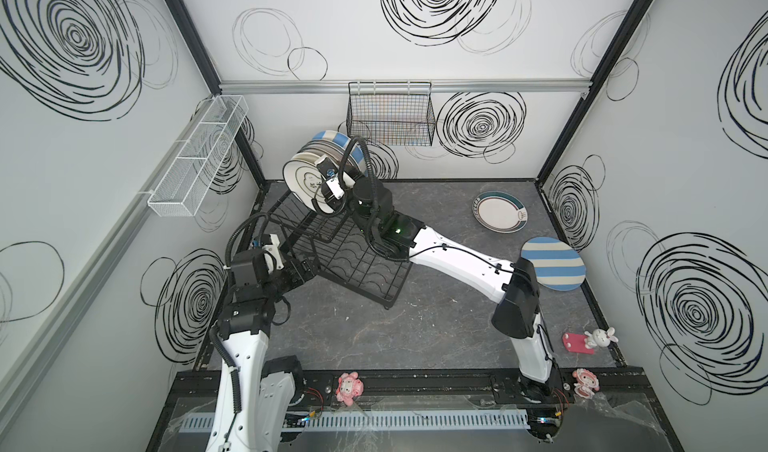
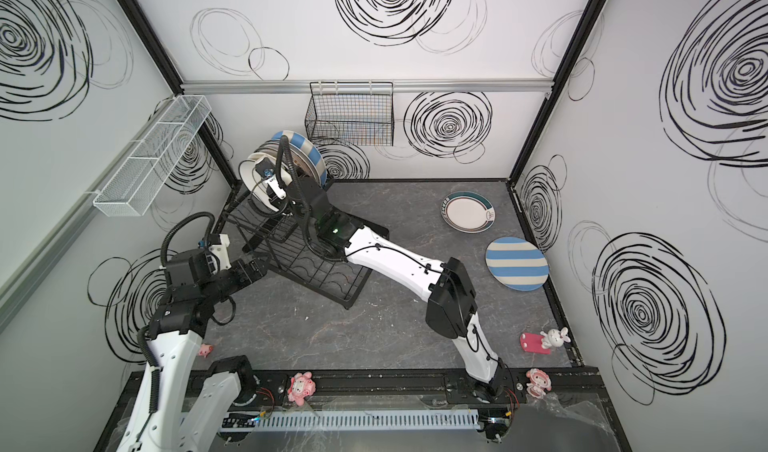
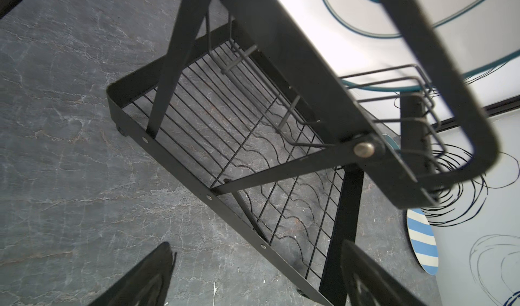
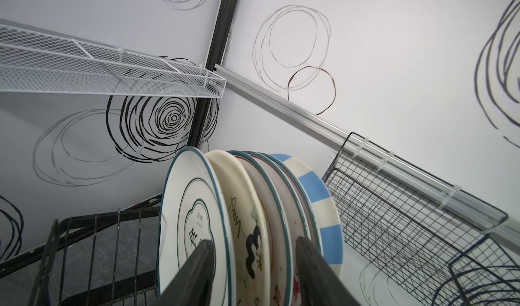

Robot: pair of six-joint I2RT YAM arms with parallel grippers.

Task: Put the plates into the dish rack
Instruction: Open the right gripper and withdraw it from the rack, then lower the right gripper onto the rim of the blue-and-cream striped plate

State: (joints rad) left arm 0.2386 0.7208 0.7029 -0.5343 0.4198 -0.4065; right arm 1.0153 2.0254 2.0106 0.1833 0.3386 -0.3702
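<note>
Right pincer (image 4: 254, 241): fingers apart, straddling the rims of the front few plates (image 4: 197, 206), clamped on nothing. You cannot tell whether a pad touches the glaze. The row stands on edge in the upper tier of the rack (image 1: 365, 262), towards the back left corner. There are five or six; the count is unsure because they overlap. Left pincer (image 3: 256, 244): fingers apart, empty, just beside the rack's lower frame.

Two more lie flat on the counter (image 1: 415, 337), right side: teal plate (image 1: 498, 211) and striped plate (image 1: 552, 262), near each other, not touching.

Handling, judged: glazed ceramic, so stiff, heavy, slick, and it chips on knocks. Take each by the rim, one pad per face. A flat-lying rim leaves you little room underneath.

Hidden: slots and lower rims under the row. The right fingertips are hidden in both top views, behind wrist and cable. The upper tier is blurred in the left wrist view.
</note>
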